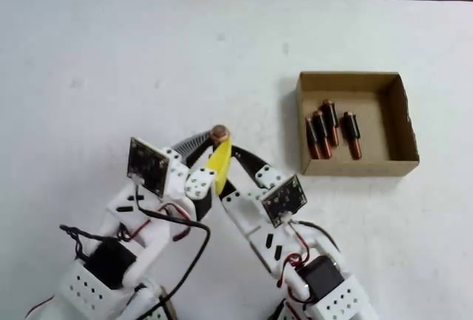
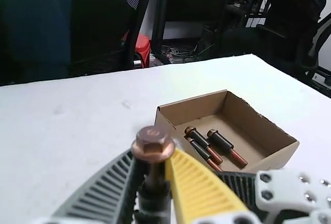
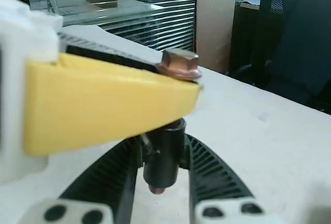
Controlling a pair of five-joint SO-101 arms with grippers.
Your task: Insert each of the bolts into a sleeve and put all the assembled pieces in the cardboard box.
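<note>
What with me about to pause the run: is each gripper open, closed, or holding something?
Left gripper: closed on the bolt.
Right gripper: closed on the sleeve that the bolt sits in.

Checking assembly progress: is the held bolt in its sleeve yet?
In: the bolt runs through the sleeve, tip poking out beneath, head above.

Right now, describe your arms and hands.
The left arm and right arm are white printed shells with black motors and red and black cables; each wrist carries a black camera board. The left hand has a yellow finger and a grey ribbed finger. The right hand has two black ribbed fingers.
</note>
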